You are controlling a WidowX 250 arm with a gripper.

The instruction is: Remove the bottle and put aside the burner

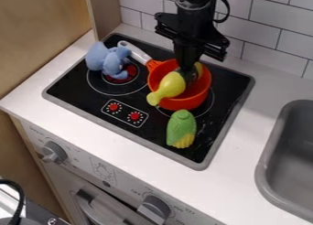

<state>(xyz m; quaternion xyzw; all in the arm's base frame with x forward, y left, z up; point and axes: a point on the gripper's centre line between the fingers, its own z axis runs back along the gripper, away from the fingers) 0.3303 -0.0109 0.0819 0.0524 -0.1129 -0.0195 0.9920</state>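
Removing the bottle [172, 85] seems underway, pincer [189, 73] clamped or not I can't tell; next, lift from the pot [185, 103].

Passage lies between pan [188, 103] and sink [263, 168]; corn [181, 128] blocks pan's front.

The black gripper [188, 66] hangs down over the orange pot [205, 92], its tip at the dark end of the yellow-green bottle [172, 84]; contact there appears likely but is not confirmed. The bottle lies tilted in the pot, narrow end over the near rim. The pot sits on the black cooktop [85, 87], pale handle towards the tiled wall [269, 18]. A blue plush toy [112, 61] occupies the left burner. A green-and-yellow corn toy [181, 128] lies near the pot. A grey sink [264, 167] is set in the white surface [238, 174].
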